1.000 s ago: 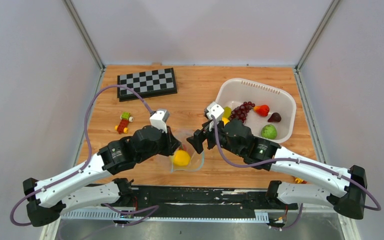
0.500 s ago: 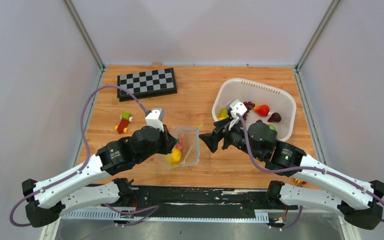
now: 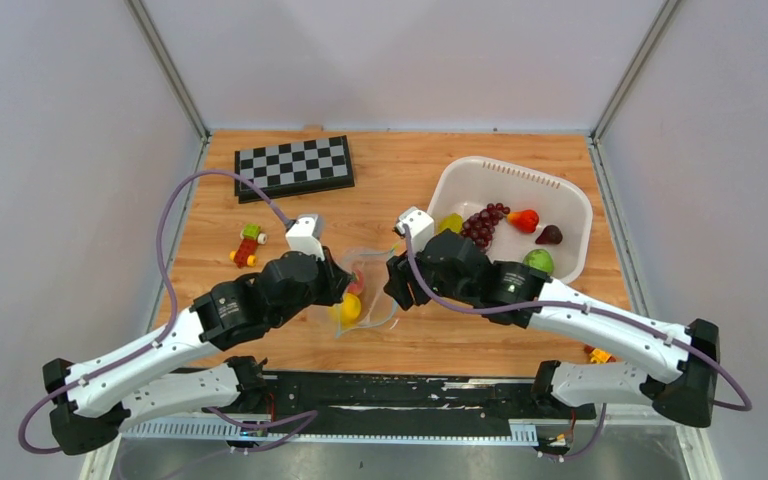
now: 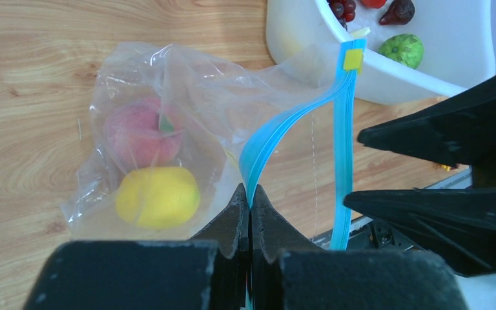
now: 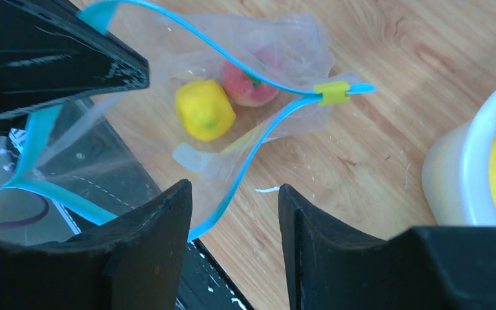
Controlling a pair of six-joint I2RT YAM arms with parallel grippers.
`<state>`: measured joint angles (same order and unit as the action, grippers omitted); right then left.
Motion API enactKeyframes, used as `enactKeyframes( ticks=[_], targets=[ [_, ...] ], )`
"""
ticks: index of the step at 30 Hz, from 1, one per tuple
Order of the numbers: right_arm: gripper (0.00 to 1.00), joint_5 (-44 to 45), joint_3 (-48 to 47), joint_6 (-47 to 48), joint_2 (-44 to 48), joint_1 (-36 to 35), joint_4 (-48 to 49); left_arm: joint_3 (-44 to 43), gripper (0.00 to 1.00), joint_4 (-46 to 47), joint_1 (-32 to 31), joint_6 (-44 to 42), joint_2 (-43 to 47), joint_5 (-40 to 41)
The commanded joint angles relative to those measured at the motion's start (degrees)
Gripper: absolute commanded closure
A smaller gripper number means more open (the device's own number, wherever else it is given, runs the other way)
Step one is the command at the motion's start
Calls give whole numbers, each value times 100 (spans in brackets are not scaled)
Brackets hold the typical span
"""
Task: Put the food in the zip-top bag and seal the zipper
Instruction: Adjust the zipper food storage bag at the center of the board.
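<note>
The zip-top bag (image 3: 368, 300) rests tilted on the table with its mouth apart, a yellow lemon (image 4: 158, 196) and a pink peach (image 4: 139, 132) inside. My left gripper (image 4: 250, 194) is shut on one side of the teal zipper (image 4: 278, 132). The other side of the zipper (image 5: 252, 152) runs from the yellow slider (image 5: 331, 92) down to my right gripper (image 5: 232, 190). That gripper is open, with the strip just inside its left finger and not pinched. In the top view the right gripper (image 3: 392, 285) is at the bag's right edge and the left gripper (image 3: 345, 290) at its left.
A white basket (image 3: 560, 195) at the back right holds purple grapes (image 3: 482, 222), a strawberry (image 3: 525, 218), a green fruit (image 3: 537, 262) and a lemon (image 3: 450, 222). A chessboard (image 3: 295, 165) and toy blocks (image 3: 248, 245) lie at the left.
My right gripper swung out toward the basket, then came back left to the bag's mouth, with its jaws narrowing. The left gripper raised the bag's mouth and kept its hold.
</note>
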<state>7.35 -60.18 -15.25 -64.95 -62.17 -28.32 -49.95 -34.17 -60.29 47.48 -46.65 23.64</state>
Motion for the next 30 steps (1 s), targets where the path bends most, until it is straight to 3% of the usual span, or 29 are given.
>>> enactKeyframes(
  ticks=[1,3,7,10,14,16,18,20,22,25,30],
  targets=[
    [50,-312,-189,-62,-222,72,63,-136,100,70,-1,127,189,213],
    [55,-449,-141,-94,-286,110,254,-100,100,79,-6,121,220,228],
    [86,-319,-342,-84,-349,118,280,-72,100,-15,-6,59,330,328],
    [94,-815,-228,-147,-12,110,980,-154,100,-289,-5,-51,524,648],
    [94,-1754,447,-496,503,109,2730,-375,100,-796,-2,-316,826,1555],
    [98,-1219,192,-622,262,111,2319,-486,100,-1054,0,-503,857,1876],
    [100,-825,-506,-506,-375,109,1322,-837,100,-1233,1,-860,675,1494],
    [100,-1168,-1095,-295,-996,109,765,-1152,100,-1372,9,-931,402,1083],
    [97,-1941,-1026,-269,-1139,109,1465,-1200,100,-1306,2,-980,240,745],
    [96,-2278,-553,-641,-1065,110,2663,-1211,100,-1479,4,-781,117,646],
    [89,-1033,-477,-768,-1240,317,1968,-867,100,-1574,3,-532,-67,702]
  ],
)
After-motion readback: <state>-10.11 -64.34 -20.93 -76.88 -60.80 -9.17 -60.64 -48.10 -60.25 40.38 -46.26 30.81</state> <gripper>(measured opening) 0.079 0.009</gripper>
